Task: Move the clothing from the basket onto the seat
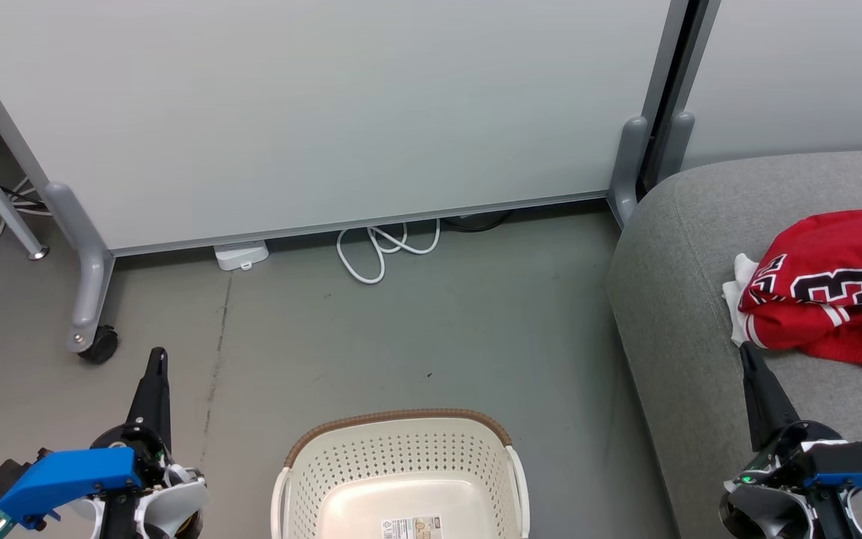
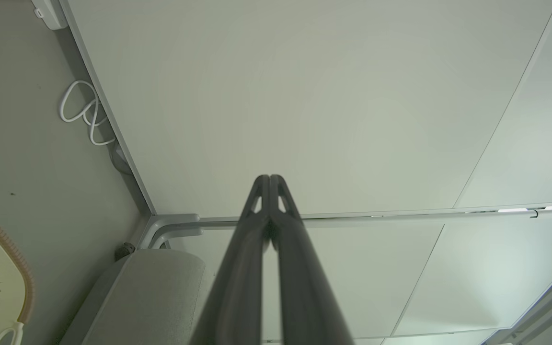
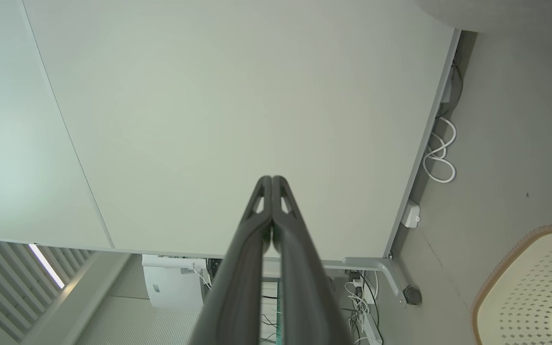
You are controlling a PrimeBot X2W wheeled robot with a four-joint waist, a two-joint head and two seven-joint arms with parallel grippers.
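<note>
Head view: right gripper (image 1: pixel 747 353) closed on nothing, tip just beside the clothing (image 1: pixel 842 322) heaped on the seat (image 1: pixel 670 299) near its rounded corner. Left gripper (image 1: pixel 158 356) closed too, over floor (image 1: pixel 438 329) left of the basket (image 1: pixel 401 416). I read "3" on the jersey (image 1: pixel 812 258); basket's sticker (image 1: pixel 412 528) too small. White cable (image 1: pixel 382 253) by the partition (image 1: pixel 326 112).
</note>
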